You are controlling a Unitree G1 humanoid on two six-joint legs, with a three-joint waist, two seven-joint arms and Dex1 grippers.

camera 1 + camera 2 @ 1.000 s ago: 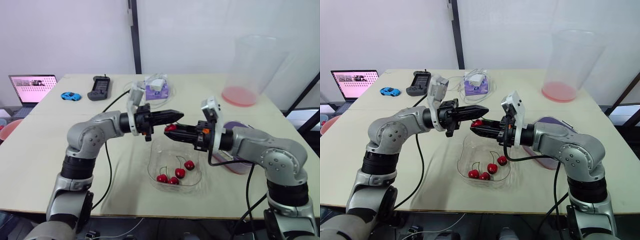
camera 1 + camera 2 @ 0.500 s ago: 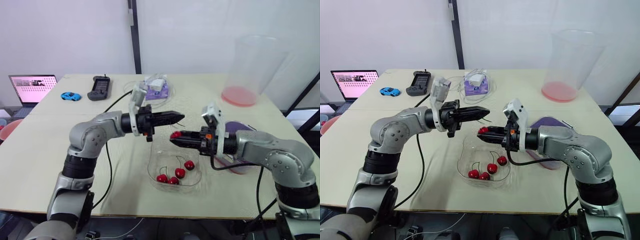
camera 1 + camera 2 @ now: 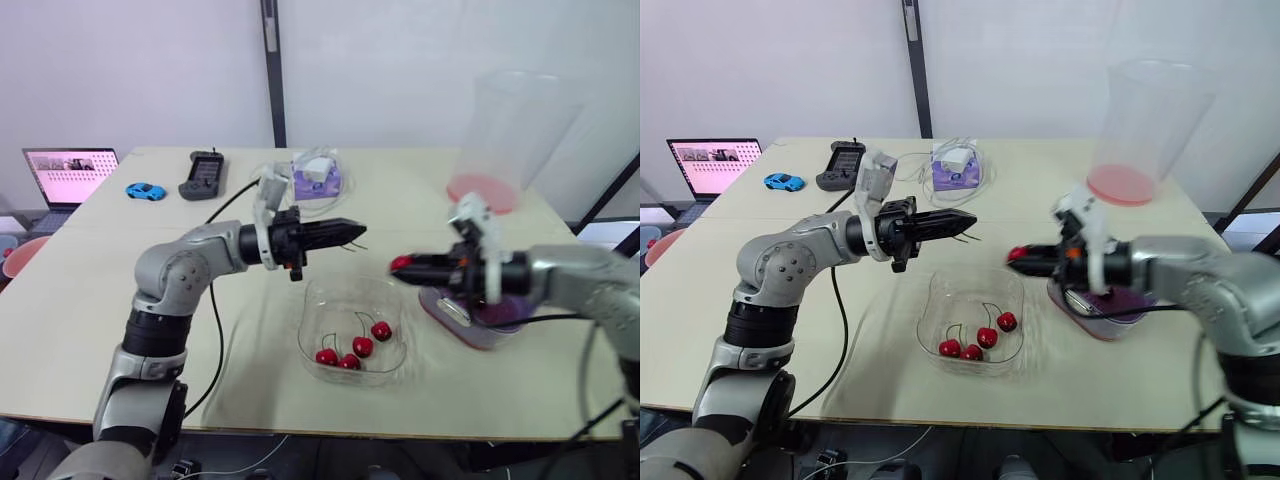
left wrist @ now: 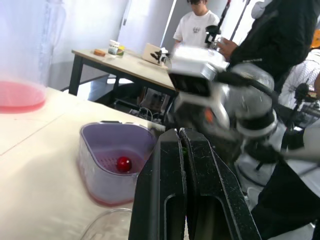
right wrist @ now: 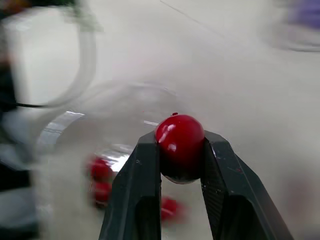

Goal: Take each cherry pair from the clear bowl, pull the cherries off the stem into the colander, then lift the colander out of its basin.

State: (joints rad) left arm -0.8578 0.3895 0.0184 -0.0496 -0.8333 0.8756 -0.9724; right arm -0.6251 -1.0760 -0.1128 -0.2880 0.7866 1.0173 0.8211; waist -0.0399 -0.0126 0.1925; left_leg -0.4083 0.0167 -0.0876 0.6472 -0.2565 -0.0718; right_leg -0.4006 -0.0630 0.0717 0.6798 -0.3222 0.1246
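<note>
Clear bowl [image 3: 352, 368] is noted nearest on the surface [image 3: 80, 330], with cherry pairs [image 3: 362, 346] lying inside. Right pincer [image 3: 403, 265] is clamped on a single cherry [image 5: 180, 142], held between bowl and purple colander [image 3: 470, 322]. One cherry [image 4: 123, 163] is seen in the colander. Left pincer [image 3: 352, 231], above the bowl's far rim, is closed on a bare stem [image 3: 966, 237]. Laptop [image 3: 68, 165] is set farthest.

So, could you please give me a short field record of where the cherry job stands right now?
left gripper: shut on a stem
right gripper: shut on a cherry, not yet over the colander
clear bowl: four cherries on stems
colander: one loose cherry inside, not yet lifted
</note>
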